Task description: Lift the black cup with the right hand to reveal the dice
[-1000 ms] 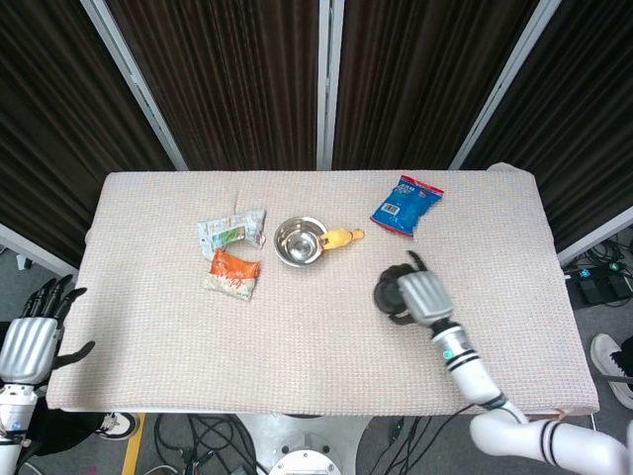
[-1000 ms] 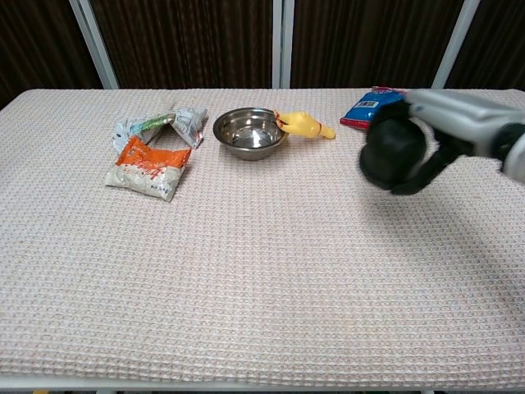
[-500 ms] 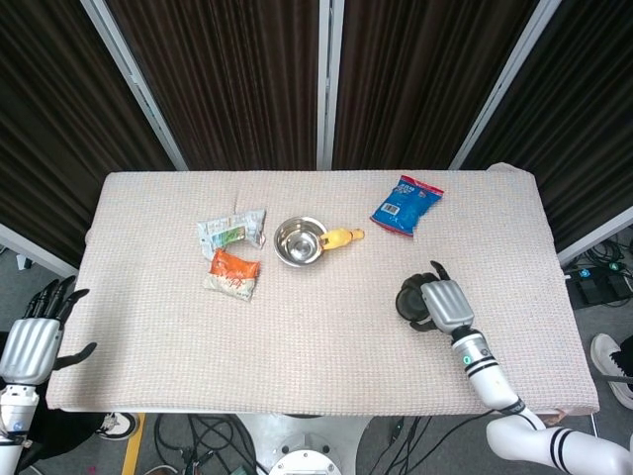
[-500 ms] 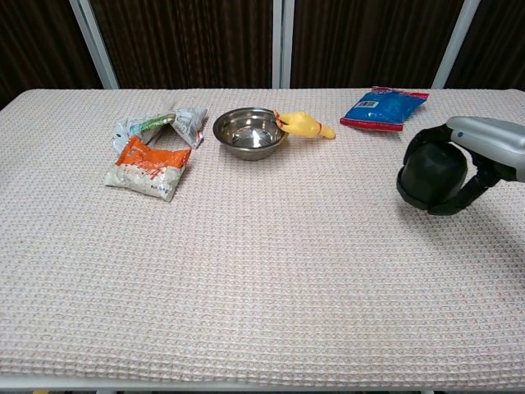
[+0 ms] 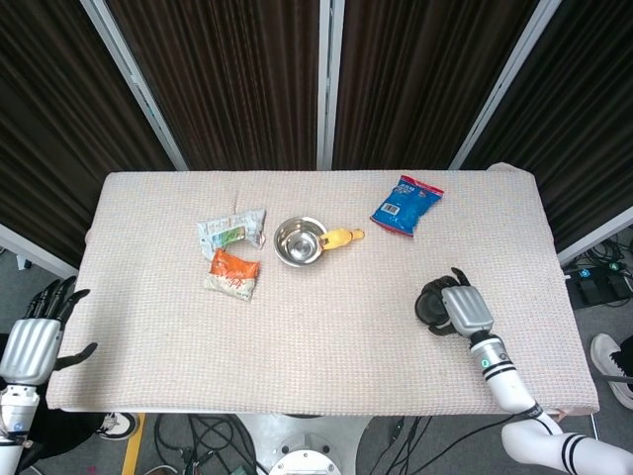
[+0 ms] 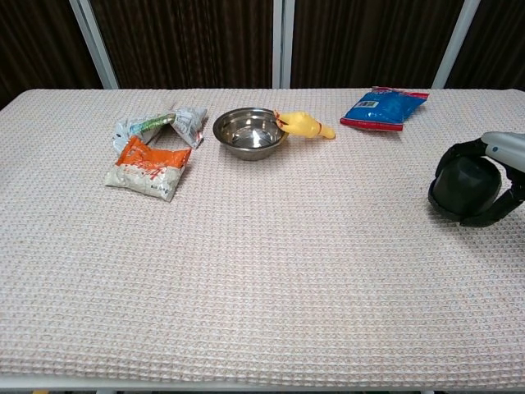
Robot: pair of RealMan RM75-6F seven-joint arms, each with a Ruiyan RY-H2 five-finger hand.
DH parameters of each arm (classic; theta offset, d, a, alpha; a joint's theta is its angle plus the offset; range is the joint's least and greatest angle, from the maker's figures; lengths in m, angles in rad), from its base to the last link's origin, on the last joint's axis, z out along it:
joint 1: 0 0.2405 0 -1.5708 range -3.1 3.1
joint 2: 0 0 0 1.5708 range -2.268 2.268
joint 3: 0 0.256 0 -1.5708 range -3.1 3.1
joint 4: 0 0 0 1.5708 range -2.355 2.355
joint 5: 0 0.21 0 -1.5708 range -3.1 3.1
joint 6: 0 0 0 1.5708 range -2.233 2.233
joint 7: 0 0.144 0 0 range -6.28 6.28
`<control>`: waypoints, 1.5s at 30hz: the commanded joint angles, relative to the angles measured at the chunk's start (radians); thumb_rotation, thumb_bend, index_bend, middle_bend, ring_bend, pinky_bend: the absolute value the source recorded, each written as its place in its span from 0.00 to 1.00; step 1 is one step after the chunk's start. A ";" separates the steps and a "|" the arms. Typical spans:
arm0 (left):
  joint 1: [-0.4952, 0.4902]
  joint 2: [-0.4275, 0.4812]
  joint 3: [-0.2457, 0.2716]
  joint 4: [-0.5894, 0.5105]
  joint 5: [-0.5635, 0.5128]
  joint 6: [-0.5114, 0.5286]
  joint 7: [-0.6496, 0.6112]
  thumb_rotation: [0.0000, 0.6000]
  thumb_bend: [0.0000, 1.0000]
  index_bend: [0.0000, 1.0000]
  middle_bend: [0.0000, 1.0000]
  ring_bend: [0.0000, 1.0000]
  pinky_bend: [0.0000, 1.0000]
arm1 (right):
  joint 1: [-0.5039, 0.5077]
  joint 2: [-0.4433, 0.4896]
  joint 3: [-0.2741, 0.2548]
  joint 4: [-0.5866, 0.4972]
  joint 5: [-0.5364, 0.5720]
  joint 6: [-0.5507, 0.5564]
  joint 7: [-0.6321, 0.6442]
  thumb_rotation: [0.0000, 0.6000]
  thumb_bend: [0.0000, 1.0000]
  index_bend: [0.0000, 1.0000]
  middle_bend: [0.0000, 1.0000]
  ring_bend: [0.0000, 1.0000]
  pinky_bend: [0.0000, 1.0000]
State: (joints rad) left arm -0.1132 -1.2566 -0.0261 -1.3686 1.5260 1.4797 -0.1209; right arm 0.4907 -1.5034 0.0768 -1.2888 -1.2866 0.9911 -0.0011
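My right hand (image 5: 465, 310) (image 6: 502, 168) grips the black cup (image 5: 431, 305) (image 6: 465, 187) near the table's right front, its fingers wrapped around the cup's body. In the chest view the cup sits low at the cloth, and I cannot tell whether it touches. No dice shows in either view. My left hand (image 5: 33, 336) hangs open off the table's front left corner, away from everything; only the head view shows it.
A steel bowl (image 5: 300, 240) (image 6: 249, 131) with a yellow toy (image 5: 343, 237) (image 6: 305, 125) beside it stands mid-table. Two snack packets (image 5: 231, 254) (image 6: 148, 167) lie left of it; a blue bag (image 5: 406, 205) (image 6: 384, 108) lies at the back right. The table's right edge (image 5: 559, 287) is well away from the cup.
My right hand has carried the black cup to the right and toward the front edge, and lower toward the cloth. The left hand has not moved.
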 commanded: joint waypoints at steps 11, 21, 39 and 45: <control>0.003 0.000 0.002 0.007 0.003 0.004 -0.010 1.00 0.15 0.16 0.03 0.00 0.13 | 0.014 0.015 -0.010 -0.002 -0.020 -0.043 0.009 1.00 0.00 0.07 0.18 0.00 0.00; 0.002 0.000 0.003 0.000 0.006 0.003 -0.003 1.00 0.15 0.16 0.03 0.00 0.13 | 0.009 0.052 -0.011 -0.047 -0.027 -0.039 0.000 1.00 0.00 0.02 0.14 0.00 0.00; 0.002 0.005 0.001 -0.009 0.006 0.006 0.000 1.00 0.15 0.16 0.03 0.00 0.13 | -0.001 0.051 -0.005 -0.056 -0.029 -0.014 -0.022 1.00 0.00 0.02 0.25 0.00 0.00; 0.004 0.004 0.002 -0.003 0.003 0.006 -0.007 1.00 0.15 0.16 0.03 0.00 0.13 | -0.004 0.039 0.003 -0.049 -0.024 0.000 -0.036 1.00 0.01 0.03 0.30 0.00 0.00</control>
State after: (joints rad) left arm -0.1093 -1.2522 -0.0243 -1.3719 1.5296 1.4860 -0.1277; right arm 0.4873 -1.4638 0.0788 -1.3386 -1.3108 0.9905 -0.0363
